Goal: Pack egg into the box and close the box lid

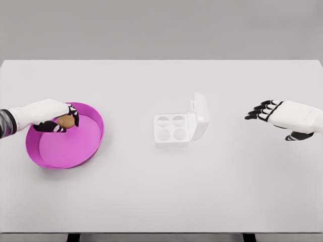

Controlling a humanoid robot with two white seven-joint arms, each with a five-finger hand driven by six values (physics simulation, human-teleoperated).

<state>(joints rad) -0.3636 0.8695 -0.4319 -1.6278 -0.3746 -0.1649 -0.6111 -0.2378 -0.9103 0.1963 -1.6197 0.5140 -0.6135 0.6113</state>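
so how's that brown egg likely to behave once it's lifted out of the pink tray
The brown egg, gripped by the left hand over the pink tray, looks rounded and smooth, so it could slip or roll if released. It is probably fragile, so gentle pressure seems wise.

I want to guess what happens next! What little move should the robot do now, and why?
Probably lift the left hand straight up. Its fingers are curled around the brown egg over the pink bowl, and the egg box sits off to the right with its lid open and all four cups empty. The right hand hovers open.
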